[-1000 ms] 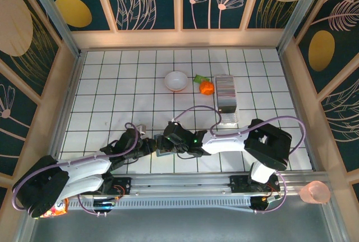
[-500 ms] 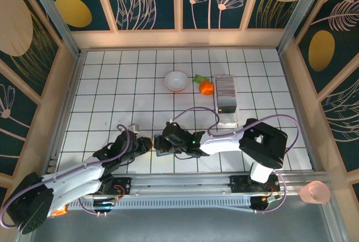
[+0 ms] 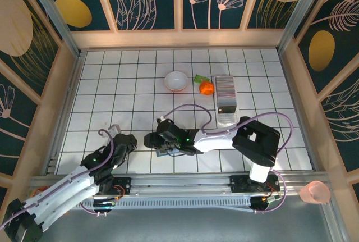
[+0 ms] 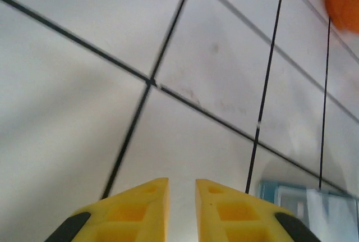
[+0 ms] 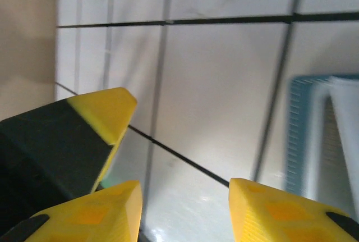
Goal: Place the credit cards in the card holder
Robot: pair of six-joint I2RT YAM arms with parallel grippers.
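Yellow fingertips of the right gripper stand about half apart with only bare tile between them, so it holds nothing. Just off its right finger the teal card holder lies flat on the tile. A pale panel shows inside it; whether that is a card or the pocket lining, I cannot tell. On the right gripper's other side, the left gripper is nearly closed on a slim, empty gap. Well beyond both, ahead and rightward, the credit cards stand as a striped stack, long axis running away from the arms. The right arm looks nearer for fetching one. Underneath is a white gridded table, ringed by wood-framed dark floral walls.
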